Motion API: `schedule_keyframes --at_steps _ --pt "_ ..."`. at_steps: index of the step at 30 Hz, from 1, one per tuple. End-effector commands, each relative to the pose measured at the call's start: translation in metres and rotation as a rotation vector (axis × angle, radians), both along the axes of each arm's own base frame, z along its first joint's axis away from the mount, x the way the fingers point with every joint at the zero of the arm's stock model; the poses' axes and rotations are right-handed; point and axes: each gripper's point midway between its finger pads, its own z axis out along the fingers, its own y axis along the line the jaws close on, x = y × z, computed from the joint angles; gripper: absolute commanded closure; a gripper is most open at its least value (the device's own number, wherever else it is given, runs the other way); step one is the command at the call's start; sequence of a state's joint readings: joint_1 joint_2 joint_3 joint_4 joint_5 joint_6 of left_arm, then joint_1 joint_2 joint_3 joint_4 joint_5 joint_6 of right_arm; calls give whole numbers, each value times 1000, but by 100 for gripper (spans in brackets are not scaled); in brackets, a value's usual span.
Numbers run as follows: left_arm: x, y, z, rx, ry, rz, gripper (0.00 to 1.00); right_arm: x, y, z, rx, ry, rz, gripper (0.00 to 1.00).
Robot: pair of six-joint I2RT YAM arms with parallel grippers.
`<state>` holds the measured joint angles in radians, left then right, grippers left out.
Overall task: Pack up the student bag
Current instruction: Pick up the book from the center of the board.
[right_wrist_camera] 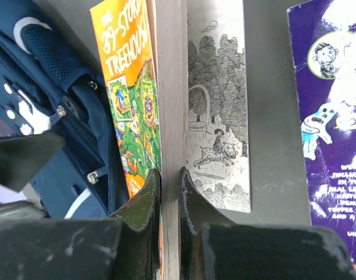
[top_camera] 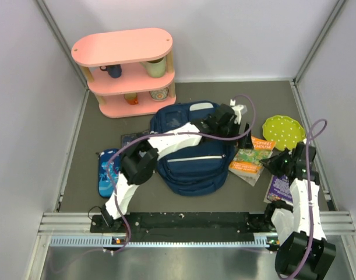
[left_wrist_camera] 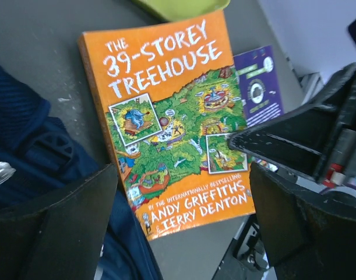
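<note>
The navy student bag (top_camera: pixel 192 154) lies in the middle of the table. It also shows in the left wrist view (left_wrist_camera: pixel 32 146) and the right wrist view (right_wrist_camera: pixel 55 111). An orange book, "The 39-Storey Treehouse" (top_camera: pixel 251 157), lies just right of the bag. My right gripper (right_wrist_camera: pixel 171 192) is shut on the book's page block (right_wrist_camera: pixel 171 87), with the orange cover (right_wrist_camera: pixel 128 87) to the left and an illustrated page (right_wrist_camera: pixel 218 116) hanging open to the right. My left gripper (left_wrist_camera: pixel 183 175) is open and empty above the book (left_wrist_camera: pixel 172 116), reaching over the bag (top_camera: pixel 236 129).
A purple book (top_camera: pixel 279 186) lies at the right, also in the right wrist view (right_wrist_camera: pixel 335 116). A green dotted plate (top_camera: pixel 284 131) sits behind it. A bright-blue pencil case (top_camera: pixel 106 172) lies left of the bag. A pink shelf (top_camera: pixel 125 70) with cups stands at the back left.
</note>
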<state>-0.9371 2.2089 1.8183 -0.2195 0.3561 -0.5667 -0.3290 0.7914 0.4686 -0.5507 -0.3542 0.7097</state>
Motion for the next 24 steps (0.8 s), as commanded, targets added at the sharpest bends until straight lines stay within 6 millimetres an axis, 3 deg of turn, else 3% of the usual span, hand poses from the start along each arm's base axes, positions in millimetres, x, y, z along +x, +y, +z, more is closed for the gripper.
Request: schedule_keyframes --at_steps 1,3,9,13,17,19,24 --pt "19 32 88 -112 -158 63 1 14 9 58 21 -151 38 100" --pt "22 44 106 -137 -179 84 1 12 9 73 10 -181 38 100" --pt "22 66 114 -154 -189 96 1 8 7 108 -48 -258 44 100" --pt "18 73 111 -190 -160 81 1 7 27 135 -5 -346 155 100" --pt "18 76 123 -285 -158 65 1 5 45 166 23 -466 279 100" --pt "9 76 124 -334 -116 24 1 2 57 178 60 -514 351 100" --pt "2 76 156 -528 -99 -31 1 -3 72 192 107 -600 450 100"
